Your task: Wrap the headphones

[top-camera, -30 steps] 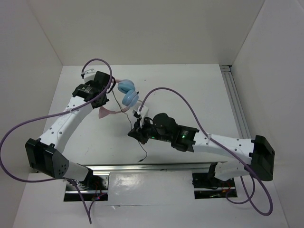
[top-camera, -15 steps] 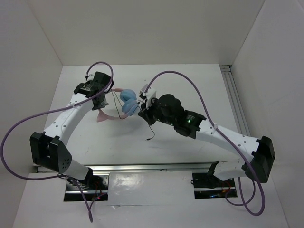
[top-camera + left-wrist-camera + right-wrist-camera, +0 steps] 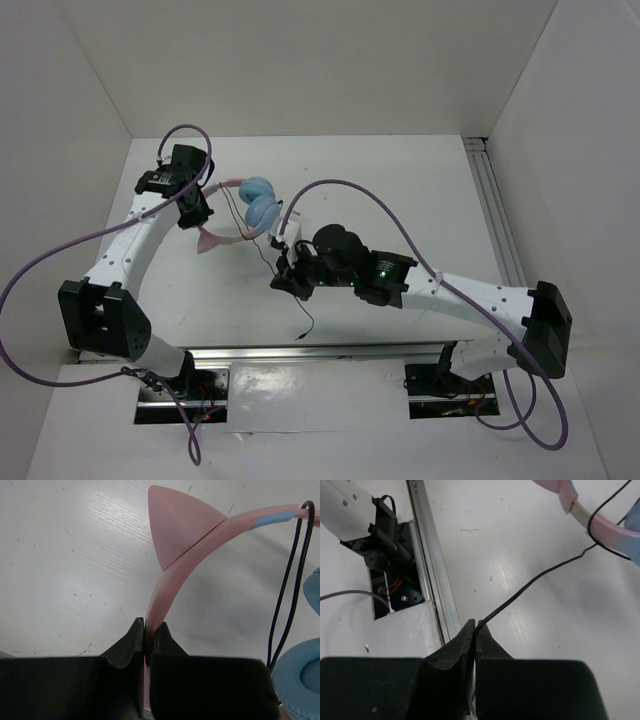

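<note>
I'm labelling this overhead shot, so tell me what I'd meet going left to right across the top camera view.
Left arm's base → left pincer → blue ear cups of the headphones → green light on the right arm → metal rail along the table's right edge.

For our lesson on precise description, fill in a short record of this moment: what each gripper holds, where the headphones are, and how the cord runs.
left gripper: shut on the pink headband, below a cat ear
right gripper: shut on the thin black cord
headphones: between the two arms, on the left half of the table
ear cups: light blue, close together
cord path: looped over the headband near the ear cups, then down to the right gripper, with a loose tail beyond it
</note>
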Robot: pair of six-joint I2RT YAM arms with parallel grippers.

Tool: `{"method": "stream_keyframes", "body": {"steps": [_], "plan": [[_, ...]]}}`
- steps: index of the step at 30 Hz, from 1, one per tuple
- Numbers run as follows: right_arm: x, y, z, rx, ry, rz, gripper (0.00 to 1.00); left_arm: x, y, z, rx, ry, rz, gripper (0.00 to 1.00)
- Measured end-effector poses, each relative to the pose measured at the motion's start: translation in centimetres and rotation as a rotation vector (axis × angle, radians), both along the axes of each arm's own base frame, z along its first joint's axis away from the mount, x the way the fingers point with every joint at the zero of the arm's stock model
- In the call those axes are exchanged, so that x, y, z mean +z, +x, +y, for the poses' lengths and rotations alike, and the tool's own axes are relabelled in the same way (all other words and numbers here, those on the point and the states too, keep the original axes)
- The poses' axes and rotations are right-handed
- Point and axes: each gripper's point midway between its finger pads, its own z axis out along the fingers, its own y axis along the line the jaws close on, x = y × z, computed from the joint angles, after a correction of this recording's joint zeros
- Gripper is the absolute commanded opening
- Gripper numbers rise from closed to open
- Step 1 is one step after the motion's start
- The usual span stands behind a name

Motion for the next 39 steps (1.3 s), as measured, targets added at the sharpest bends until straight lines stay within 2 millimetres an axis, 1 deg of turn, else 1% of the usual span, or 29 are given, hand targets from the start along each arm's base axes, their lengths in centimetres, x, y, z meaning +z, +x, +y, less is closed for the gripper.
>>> {"method": "stream_keyframes", "body": {"steps": [6, 10, 13, 17, 20, 21, 24, 26, 29, 32, 35, 37, 39], "plan": [[-1.2, -2.0, 1.2, 0.077, -0.016, 0.039, 0.0, -0.1, 0.0, 0.0, 0.002, -0.022, 0.001, 0.0], [-1.4, -3.3, 2.3, 0.147, -0.01, 0.063, 0.0, -0.1, 0.0, 0.2, 0.008, -0.038, 0.003, 0.0], [-1.4, -3.6, 2.9, 0.175, 0.002, 0.069, 0.0, -0.1, 0.0, 0.4, 0.013, -0.054, 0.005, 0.0], [-1.4, -3.7, 3.1, 0.185, 0.006, 0.071, 0.0, -0.2, 0.0, 0.5, 0.016, -0.057, 0.006, 0.0], [-0.5, -3.8, 3.5, 0.196, 0.024, 0.066, 0.0, -0.4, 0.0, 0.5, 0.015, -0.058, 0.008, 0.0], [0.4, -3.8, 3.8, 0.203, 0.042, 0.059, 0.0, -0.5, 0.0, 0.5, 0.014, -0.059, 0.011, 0.0], [2.1, -3.6, 4.6, 0.216, 0.075, 0.047, 0.0, -1.0, -0.4, 0.3, 0.008, -0.065, 0.03, 0.0], [2.8, -3.5, 5.1, 0.222, 0.087, 0.043, 0.0, -1.3, -0.7, 0.2, 0.005, -0.07, 0.041, 0.0], [2.8, -3.0, 5.5, 0.215, 0.079, 0.034, 0.0, -1.4, -0.6, 0.1, -0.002, -0.067, 0.041, 0.0], [2.4, -2.1, 5.2, 0.18, 0.042, 0.002, 0.0, -1.4, -0.3, -0.2, -0.025, -0.044, 0.029, 0.0], [2.7, 0.1, 4.5, 0.114, -0.009, -0.058, 0.0, -1.5, -0.2, -0.9, -0.065, -0.002, 0.024, 0.0], [3.2, 1.9, 4.0, 0.067, -0.047, -0.101, 0.0, -1.4, -0.3, -1.8, -0.109, 0.031, 0.023, 0.0], [4.0, 4.1, 3.4, 0.004, -0.089, -0.153, 0.0, -1.5, -0.5, -3.0, -0.151, 0.068, 0.026, 0.0]]}}
